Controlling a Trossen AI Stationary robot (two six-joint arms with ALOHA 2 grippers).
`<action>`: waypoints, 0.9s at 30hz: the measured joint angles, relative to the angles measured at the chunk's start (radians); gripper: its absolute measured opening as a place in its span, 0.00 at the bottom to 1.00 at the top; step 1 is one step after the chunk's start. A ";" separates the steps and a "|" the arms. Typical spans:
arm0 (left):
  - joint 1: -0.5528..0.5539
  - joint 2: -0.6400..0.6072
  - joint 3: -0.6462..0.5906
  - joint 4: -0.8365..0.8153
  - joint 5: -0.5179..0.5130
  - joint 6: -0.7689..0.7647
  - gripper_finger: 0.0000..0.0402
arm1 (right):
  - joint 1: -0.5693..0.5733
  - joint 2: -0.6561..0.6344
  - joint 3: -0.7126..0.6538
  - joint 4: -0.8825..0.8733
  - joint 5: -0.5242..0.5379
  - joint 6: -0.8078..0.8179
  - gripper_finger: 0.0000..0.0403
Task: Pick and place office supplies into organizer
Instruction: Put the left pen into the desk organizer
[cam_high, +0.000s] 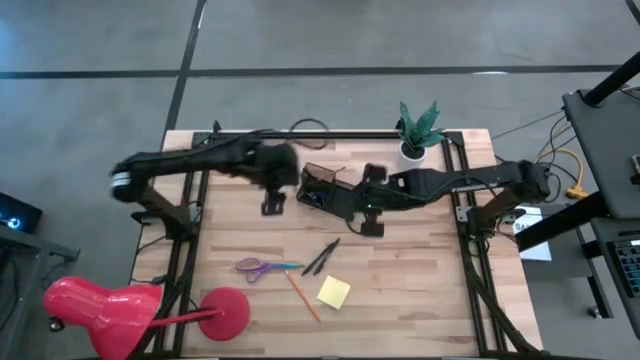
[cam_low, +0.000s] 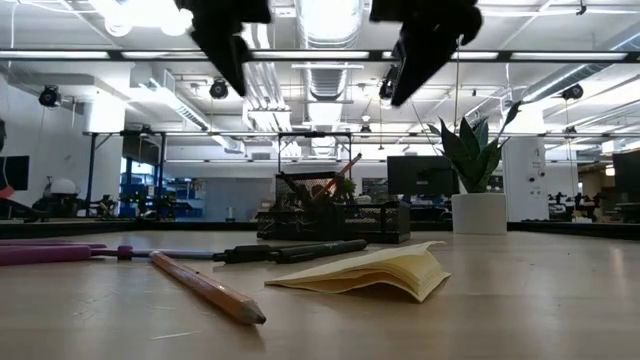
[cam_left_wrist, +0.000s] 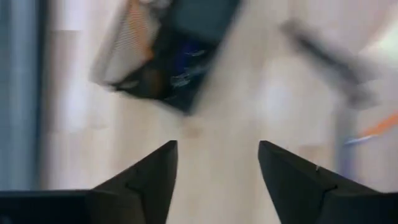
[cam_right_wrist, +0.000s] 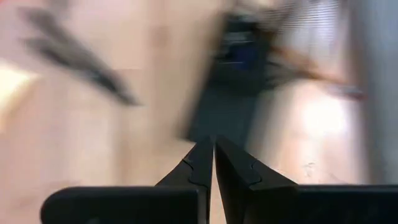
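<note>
- The small dark wire-mesh organizer stands toward the far edge of the light wooden table, and I take it as the landmark for all places.
- The left gripper hangs in the air just beside the organizer, on its left side; its two dark fingers stand well apart and hold nothing.
- The right gripper hangs just beside the organizer on the other side, a little nearer to the front; its fingers are pressed together and empty.
- In the organizer, at least one thin orange pencil leans out of the tall cup section.
- In front of the organizer, well apart from it, lie the loose supplies: the purple-handled scissors, two black pens close together, a thin orange pencil and the yellow square sticky-note pad.
- Between the organizer and these supplies there is a band of bare wood, open for moving.
- The white pot with a green plant stands to the right of the organizer, at the far edge.
- The red desk lamp stands far from the organizer, at the front left corner, with its head beyond the table edge.
</note>
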 joint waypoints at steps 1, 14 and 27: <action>-0.011 -0.051 -0.056 0.034 0.038 -0.046 0.49 | -0.007 0.010 -0.026 0.036 -0.079 -0.002 0.02; -0.267 -0.423 -0.703 0.657 0.222 -0.450 0.02 | 0.055 0.303 0.004 0.215 -0.227 -0.271 0.02; -0.318 -0.403 -0.832 0.861 0.213 -0.628 0.00 | 0.054 0.504 0.157 0.187 -0.331 -0.317 0.02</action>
